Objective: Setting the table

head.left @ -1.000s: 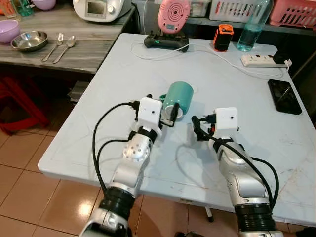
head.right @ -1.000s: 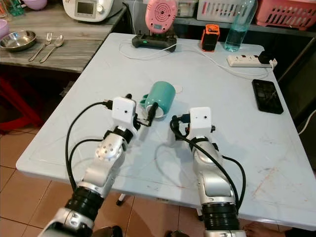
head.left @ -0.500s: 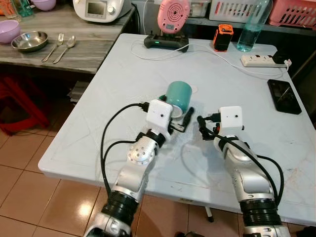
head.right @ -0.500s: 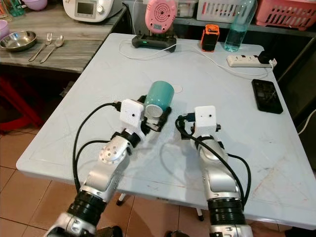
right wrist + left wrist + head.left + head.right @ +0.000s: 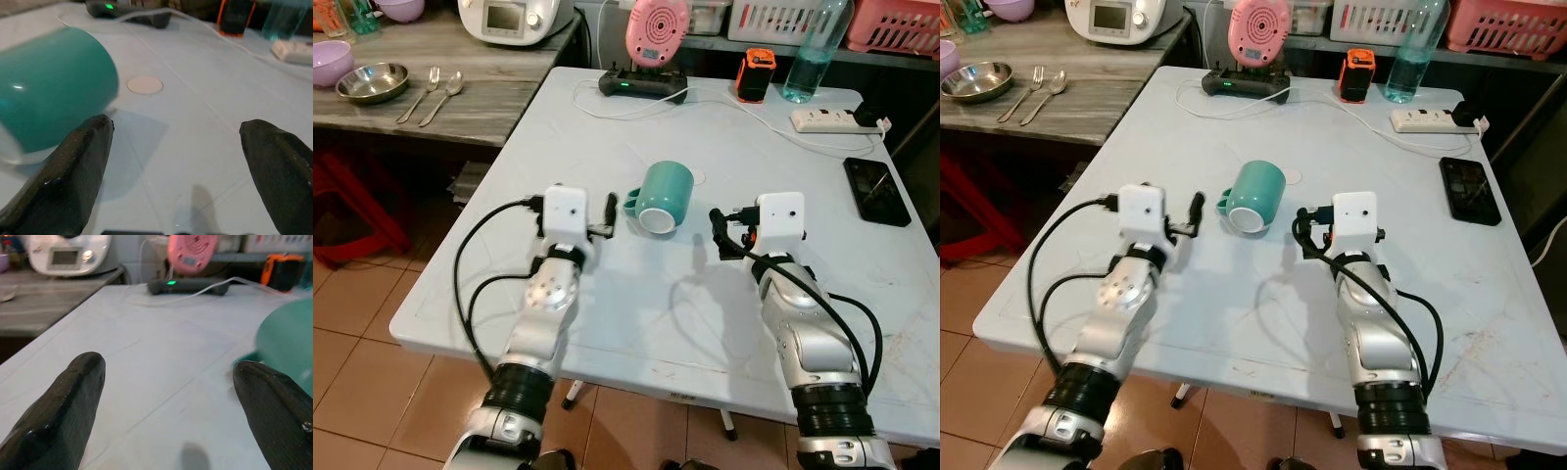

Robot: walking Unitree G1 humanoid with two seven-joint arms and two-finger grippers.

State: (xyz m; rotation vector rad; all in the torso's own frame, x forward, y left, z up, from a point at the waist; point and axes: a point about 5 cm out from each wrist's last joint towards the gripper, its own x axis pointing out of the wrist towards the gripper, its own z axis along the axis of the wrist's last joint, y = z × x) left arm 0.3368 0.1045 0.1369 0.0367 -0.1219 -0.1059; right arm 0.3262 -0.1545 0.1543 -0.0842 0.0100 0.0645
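Both pincers were wide open and holding nothing. Left gripper [image 5: 610,216] sat just off the handle side of the teal mug [image 5: 663,197], at its 9 o'clock, fingers not touching it. Right gripper [image 5: 722,233] hung a bit further off at the mug's 3 to 4 o'clock, with a clear strip of tabletop between us.

That mug was lying on its side near the middle of the white table [image 5: 607,127], white base facing my way, handle pointing toward my left. In my right wrist view the mug [image 5: 51,105] was beside one finger [image 5: 63,181], with bare table stretching out ahead.

Room-wise: plenty of open surface around the mug and at 12 o'clock before you hit the black charger dock [image 5: 642,84] and its white cable [image 5: 744,110] by the far edge. Power strip [image 5: 828,120] and black phone [image 5: 878,191] sat out at 2 o'clock near the right edge. Table's left edge ran close past my left arm, and beyond it the grey counter [image 5: 460,103] had a steel bowl [image 5: 372,81], fork [image 5: 419,90] and spoon [image 5: 444,94].
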